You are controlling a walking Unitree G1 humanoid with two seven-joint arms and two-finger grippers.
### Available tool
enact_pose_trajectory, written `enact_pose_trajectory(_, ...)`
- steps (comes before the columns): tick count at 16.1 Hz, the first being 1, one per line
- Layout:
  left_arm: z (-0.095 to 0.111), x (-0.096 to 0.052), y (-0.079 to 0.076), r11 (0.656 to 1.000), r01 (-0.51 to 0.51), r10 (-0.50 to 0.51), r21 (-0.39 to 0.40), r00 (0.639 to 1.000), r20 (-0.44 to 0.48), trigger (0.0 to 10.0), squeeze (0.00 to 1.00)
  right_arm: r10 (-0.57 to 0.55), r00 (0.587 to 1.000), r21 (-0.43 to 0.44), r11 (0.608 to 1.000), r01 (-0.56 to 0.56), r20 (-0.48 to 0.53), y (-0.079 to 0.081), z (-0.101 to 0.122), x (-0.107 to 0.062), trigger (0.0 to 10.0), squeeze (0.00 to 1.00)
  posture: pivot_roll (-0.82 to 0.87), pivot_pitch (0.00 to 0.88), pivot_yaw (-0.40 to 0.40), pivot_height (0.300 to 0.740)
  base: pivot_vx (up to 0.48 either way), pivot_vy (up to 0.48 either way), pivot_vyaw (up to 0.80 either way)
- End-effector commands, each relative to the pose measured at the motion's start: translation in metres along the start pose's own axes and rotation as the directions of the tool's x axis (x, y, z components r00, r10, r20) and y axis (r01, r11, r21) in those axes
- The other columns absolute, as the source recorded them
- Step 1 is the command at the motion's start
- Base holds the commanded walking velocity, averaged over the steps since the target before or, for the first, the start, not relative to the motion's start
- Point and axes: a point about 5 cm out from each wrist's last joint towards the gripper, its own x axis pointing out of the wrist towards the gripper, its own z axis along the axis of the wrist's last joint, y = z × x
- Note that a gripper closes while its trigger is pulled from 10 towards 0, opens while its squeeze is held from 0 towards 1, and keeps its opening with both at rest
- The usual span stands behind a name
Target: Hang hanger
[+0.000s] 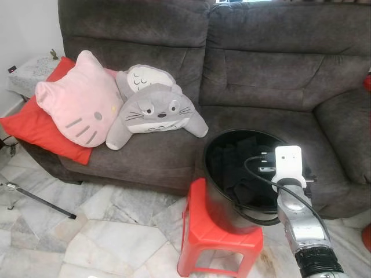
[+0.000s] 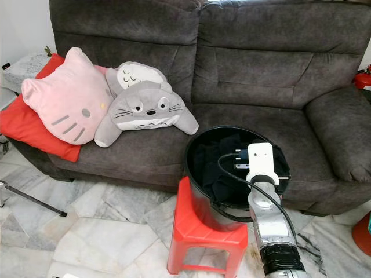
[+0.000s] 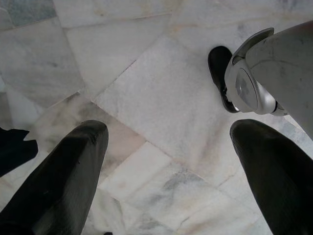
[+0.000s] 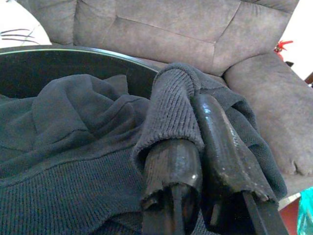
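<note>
The right gripper (image 4: 195, 147) is closed on a fold of the dark garment (image 4: 73, 147) inside the black basket (image 1: 217, 145). The left gripper (image 3: 166, 161) hangs open. Apparently no hanger appears yet, so hanging remains undone.

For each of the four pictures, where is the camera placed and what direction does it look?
Left eye: on the head, looking down at the sofa, the black bucket on the red stool; right arm shows.
Right eye: beside it, same scene.
Left wrist: along the open left claw at the floor.
Right wrist: along the right claw, pinching dark cloth in the bucket, shared with the eyes.
</note>
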Motion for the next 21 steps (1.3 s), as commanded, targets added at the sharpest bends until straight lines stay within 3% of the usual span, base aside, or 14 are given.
enact_pose_trajectory(1, -0.002, 0.0, 0.002, 1.0, 0.001, -0.001, 0.004, 1.0, -0.007, 10.0, 0.0, -0.007, 1.0, 0.012, 1.0, 0.007, -0.006, -0.003, 0.0, 0.001, 0.0, 0.0, -0.1, 0.0, 0.016, 0.74, 0.0, 0.0, 0.0)
enact_pose_trajectory(10, -0.002, 0.0, 0.002, 1.0, 0.0, 0.0, 0.005, 1.0, -0.008, 10.0, 0.0, -0.026, 1.0, 0.038, 0.999, 0.025, 0.012, -0.003, 0.004, 0.0, 0.0, 0.0, -0.09, 0.0, 0.017, 0.74, 0.0, 0.0, 0.0)
enact_pose_trajectory(11, -0.002, 0.0, 0.002, 1.0, 0.0, 0.0, 0.005, 1.0, -0.008, 10.0, 0.0, -0.088, 0.996, 0.066, 0.994, 0.085, 0.035, -0.01, 0.009, 0.0, 0.0, 0.0, -0.09, 0.0, 0.016, 0.74, 0.0, 0.0, 0.0)
enact_pose_trajectory(12, -0.002, 0.0, 0.002, 1.0, -0.001, 0.001, 0.007, 1.0, -0.007, 10.0, 0.0, -0.179, 0.98, 0.146, 0.975, 0.165, 0.091, -0.022, 0.024, 0.0, 0.0, 0.0, -0.08, 0.0, 0.017, 0.74, 0.0, 0.0, 0.0)
enact_pose_trajectory(13, -0.002, -0.001, 0.002, 1.0, -0.002, 0.002, 0.008, 1.0, -0.006, 10.0, 0.0, -0.206, 0.969, 0.174, 0.968, 0.181, 0.138, -0.026, 0.036, -0.001, 3.1, 0.0, -0.08, 0.0, 0.017, 0.74, 0.0, 0.0, 0.0)
enact_pose_trajectory(14, -0.002, -0.001, 0.002, 1.0, -0.003, 0.004, 0.009, 1.0, -0.006, 10.0, 0.0, -0.216, 0.954, 0.197, 0.965, 0.175, 0.21, -0.027, 0.053, -0.002, 10.0, 0.0, -0.08, 0.0, 0.016, 0.74, 0.0, 0.0, 0.0)
enact_pose_trajectory(17, -0.003, -0.001, 0.003, 1.0, -0.012, 0.012, 0.01, 1.0, -0.005, 10.0, 0.0, -0.222, 0.893, 0.274, 0.954, 0.117, 0.391, -0.024, 0.093, -0.015, 10.0, 0.0, -0.08, 0.0, 0.012, 0.74, 0.0, 0.0, 0.0)
enact_pose_trajectory(19, -0.004, -0.001, 0.002, 1.0, -0.015, 0.015, 0.005, 1.0, -0.003, 10.0, 0.0, -0.239, 0.877, 0.293, 0.949, 0.12, 0.417, -0.022, 0.094, -0.027, 10.0, 0.0, -0.08, 0.0, 0.008, 0.74, 0.0, 0.0, 0.0)
enact_pose_trajectory(21, -0.004, -0.001, 0.002, 1.0, -0.014, 0.014, 0.002, 1.0, -0.003, 10.0, 0.0, -0.259, 0.89, 0.299, 0.943, 0.148, 0.375, -0.023, 0.08, -0.034, 10.0, 0.0, -0.08, 0.0, 0.006, 0.74, 0.0, 0.0, 0.0)
